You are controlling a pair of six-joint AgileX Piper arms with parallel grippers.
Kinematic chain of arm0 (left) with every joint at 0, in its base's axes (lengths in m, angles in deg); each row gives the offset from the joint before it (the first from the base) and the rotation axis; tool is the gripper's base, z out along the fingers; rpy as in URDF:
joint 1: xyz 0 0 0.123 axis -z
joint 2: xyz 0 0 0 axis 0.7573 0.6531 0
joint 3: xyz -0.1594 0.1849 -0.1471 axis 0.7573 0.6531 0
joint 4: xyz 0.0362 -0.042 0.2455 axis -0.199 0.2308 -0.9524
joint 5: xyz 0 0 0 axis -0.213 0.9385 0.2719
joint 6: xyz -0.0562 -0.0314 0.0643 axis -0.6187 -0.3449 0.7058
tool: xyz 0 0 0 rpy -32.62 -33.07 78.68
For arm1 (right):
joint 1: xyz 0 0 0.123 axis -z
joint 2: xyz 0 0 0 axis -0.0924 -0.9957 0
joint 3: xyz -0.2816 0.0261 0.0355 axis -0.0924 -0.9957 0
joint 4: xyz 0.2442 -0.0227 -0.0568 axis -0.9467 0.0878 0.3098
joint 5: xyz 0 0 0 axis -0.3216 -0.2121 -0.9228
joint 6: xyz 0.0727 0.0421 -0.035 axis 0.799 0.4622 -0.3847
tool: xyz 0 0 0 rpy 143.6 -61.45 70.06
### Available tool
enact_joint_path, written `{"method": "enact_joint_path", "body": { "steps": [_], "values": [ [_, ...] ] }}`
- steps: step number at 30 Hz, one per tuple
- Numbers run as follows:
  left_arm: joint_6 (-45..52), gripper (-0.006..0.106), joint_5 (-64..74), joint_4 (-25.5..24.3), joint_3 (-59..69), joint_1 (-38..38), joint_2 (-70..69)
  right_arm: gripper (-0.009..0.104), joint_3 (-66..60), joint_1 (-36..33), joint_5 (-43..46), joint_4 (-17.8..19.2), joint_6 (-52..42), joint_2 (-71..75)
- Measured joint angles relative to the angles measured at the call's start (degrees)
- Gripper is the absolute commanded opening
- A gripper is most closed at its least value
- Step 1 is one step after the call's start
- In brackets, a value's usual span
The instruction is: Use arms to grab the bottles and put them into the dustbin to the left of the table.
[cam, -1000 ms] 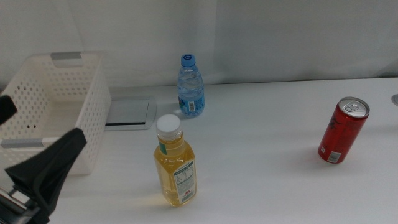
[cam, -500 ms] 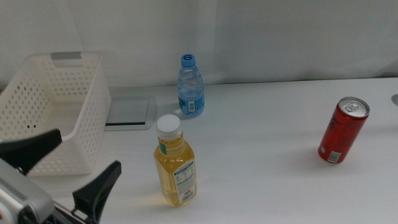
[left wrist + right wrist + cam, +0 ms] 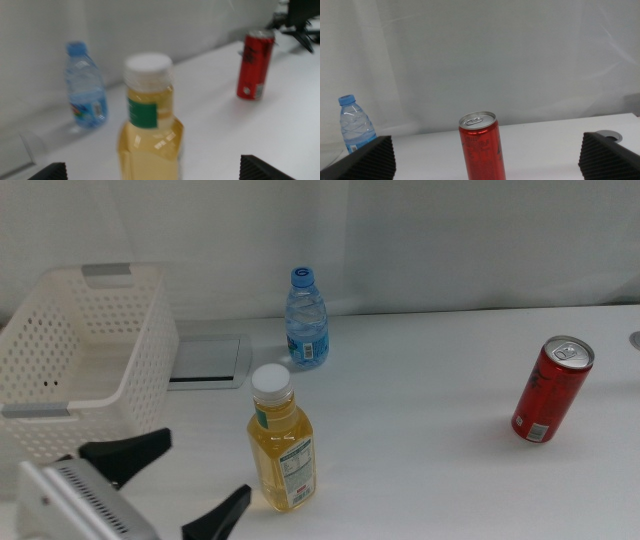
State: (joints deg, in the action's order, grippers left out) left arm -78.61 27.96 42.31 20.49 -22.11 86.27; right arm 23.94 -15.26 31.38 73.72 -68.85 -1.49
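Left gripper [image 3: 190, 480] at seven o'clock, fingers spread wide, just short of the juice bottle [image 3: 281, 443]: white cap, green-and-white label, print unreadable. Water bottle [image 3: 307, 319] at twelve, blue label illegible. Red can [image 3: 551, 390] at three, right gripper [image 3: 485, 159] released, facing it. Dustbin [image 3: 140, 370] at nine.

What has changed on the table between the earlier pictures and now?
The left gripper, jaws open, moved from in front of the white perforated dustbin rightward toward the yellow-juice plastic bottle, not touching it yet. The juice bottle, blue-capped water bottle and red can stayed upright in place.
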Motion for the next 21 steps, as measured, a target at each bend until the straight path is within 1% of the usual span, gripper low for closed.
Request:
{"method": "enact_joint_path", "body": {
  "steps": [4, 10, 12, 13, 16, 21],
  "values": [
    [-1.57, 0.089, -5.14, -2.20, 0.00, 0.00, 8.72, 0.103, 0.00, 0.00, 0.00, 0.00, 0.00, 0.00],
    [-1.22, 0.089, -12.68, -1.81, 0.00, 0.00, 19.62, 0.103, 0.00, 0.00, 0.00, 0.00, 0.00, 0.00],
    [-1.13, 0.089, -14.16, 0.22, 0.00, 0.00, 22.85, 0.103, 0.00, 0.00, 0.00, 0.00, 0.00, 0.00],
    [-0.71, 0.089, -15.01, 2.40, 0.00, 0.12, 24.91, 0.103, 0.00, 0.00, 0.00, 0.00, 0.00, 0.00],
    [1.99, 0.089, -17.09, 6.85, 0.00, 0.12, 29.01, 0.103, 0.00, 0.00, 0.30, 0.00, 0.00, 0.00],
    [6.37, 0.089, -24.25, 9.95, 0.00, 0.12, 34.33, 0.103, 0.00, 0.00, 0.43, 0.00, 0.00, 0.00]
  ]
}}
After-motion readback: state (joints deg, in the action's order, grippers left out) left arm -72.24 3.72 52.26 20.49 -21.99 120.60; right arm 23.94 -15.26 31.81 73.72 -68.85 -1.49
